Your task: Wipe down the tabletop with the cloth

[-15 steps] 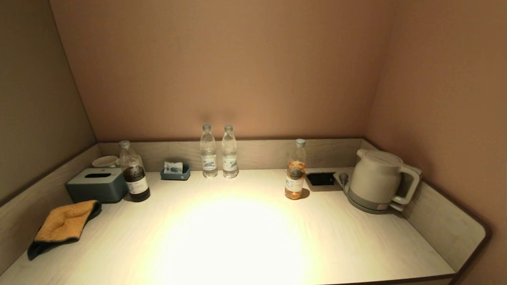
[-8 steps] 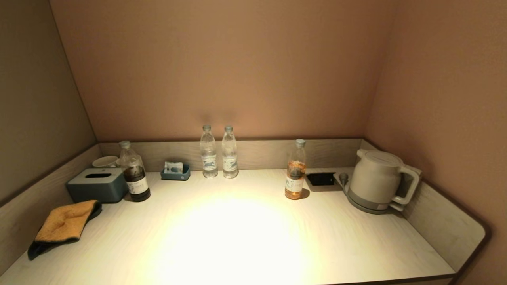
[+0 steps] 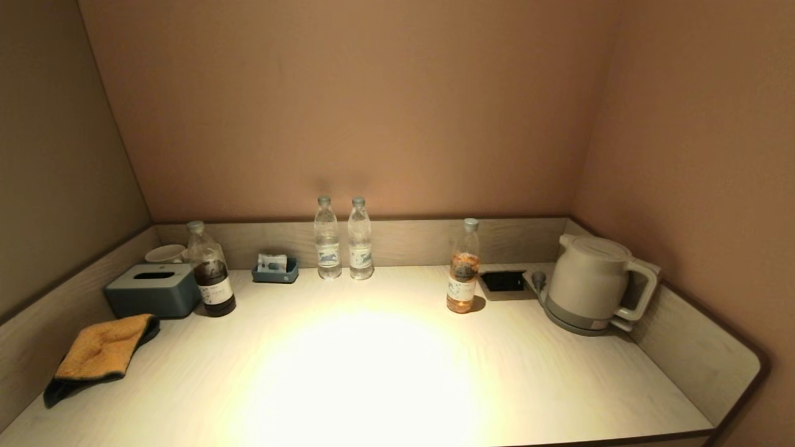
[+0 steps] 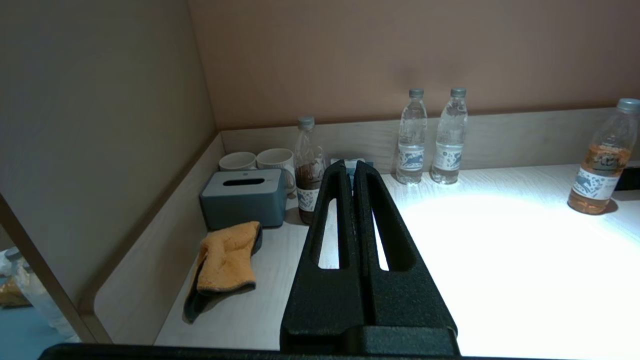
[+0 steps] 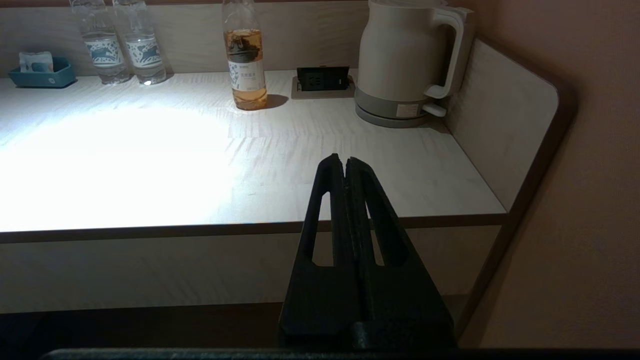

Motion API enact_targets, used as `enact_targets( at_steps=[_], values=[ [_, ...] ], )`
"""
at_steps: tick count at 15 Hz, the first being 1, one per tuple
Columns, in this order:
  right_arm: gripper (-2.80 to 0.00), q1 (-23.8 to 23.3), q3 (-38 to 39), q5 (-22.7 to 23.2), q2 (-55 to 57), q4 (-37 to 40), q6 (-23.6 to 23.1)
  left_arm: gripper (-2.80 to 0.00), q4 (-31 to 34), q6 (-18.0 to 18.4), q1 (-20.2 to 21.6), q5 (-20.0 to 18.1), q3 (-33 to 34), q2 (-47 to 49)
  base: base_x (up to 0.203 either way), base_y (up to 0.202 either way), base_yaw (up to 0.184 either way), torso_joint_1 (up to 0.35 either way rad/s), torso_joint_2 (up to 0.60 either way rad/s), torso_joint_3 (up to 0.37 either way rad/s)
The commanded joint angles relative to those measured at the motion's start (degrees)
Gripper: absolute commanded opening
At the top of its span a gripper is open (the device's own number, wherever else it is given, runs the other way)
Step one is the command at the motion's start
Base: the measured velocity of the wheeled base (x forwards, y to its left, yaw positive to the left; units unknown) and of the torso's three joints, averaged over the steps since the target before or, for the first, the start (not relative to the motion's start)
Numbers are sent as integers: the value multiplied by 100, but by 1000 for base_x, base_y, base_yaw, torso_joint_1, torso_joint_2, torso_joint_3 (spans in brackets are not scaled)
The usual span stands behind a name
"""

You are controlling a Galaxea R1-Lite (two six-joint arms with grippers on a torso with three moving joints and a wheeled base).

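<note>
Yellow-orange microfibre cloth (image 3: 99, 355), dark-edged, lies folded on the pale wood-grain surface (image 3: 385, 372) against the low raised rim, just in front of a grey-blue tissue box (image 3: 152, 289). Left gripper (image 4: 348, 167), fingers pressed together and empty, hangs above the surface edge; the cloth sits to its left and below, apart from it. Right gripper (image 5: 341, 161), likewise closed on nothing, is held off the front edge, with the cream electric kettle (image 5: 407, 60) and an amber-liquid bottle (image 5: 244, 55) well ahead of it. Neither gripper appears in the head view.
</note>
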Motion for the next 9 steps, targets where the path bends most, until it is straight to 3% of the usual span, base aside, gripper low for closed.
enact_targets(
  at_steps=[1, 9],
  values=[
    [-280, 1, 0, 1, -2, -8, 0, -280, 130, 4, 2, -4, -89, -229, 0, 0, 0, 0, 0, 0],
    [-280, 1, 0, 1, -2, 0, 0, -280, 206, 48, 2, 3, -89, -494, 0, 0, 0, 0, 0, 0]
  ],
)
